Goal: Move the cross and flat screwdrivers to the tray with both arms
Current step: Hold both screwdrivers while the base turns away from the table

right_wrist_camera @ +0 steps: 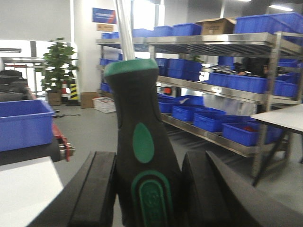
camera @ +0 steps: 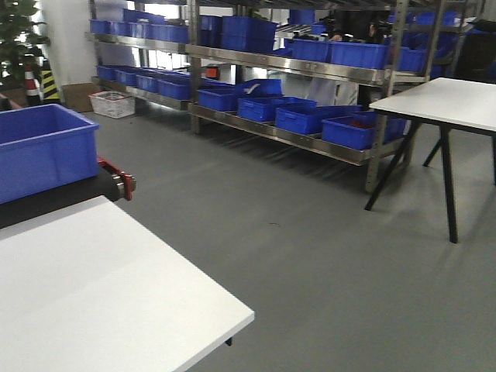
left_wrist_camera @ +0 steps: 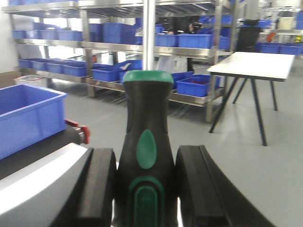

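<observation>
Left end effector (left_wrist_camera: 147, 182): clamped tight on first screwdriver (left_wrist_camera: 146, 118), black-and-green handle between both fingers, steel shaft pointing up the view.
Right end effector (right_wrist_camera: 149, 189): clamped likewise on second screwdriver (right_wrist_camera: 136, 109).
Tip types: cannot tell.
Tabletop (camera: 93, 294): white, blue bin (camera: 43, 151) behind.

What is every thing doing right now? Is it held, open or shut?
left screwdriver, held by its handle, shaft sticking out past the fingers
left end effector, shut on the left screwdriver
right screwdriver, held by its handle, shaft sticking out past the fingers
right end effector, shut on the right screwdriver
blue bin, open top, no lid
tray, not in any view
</observation>
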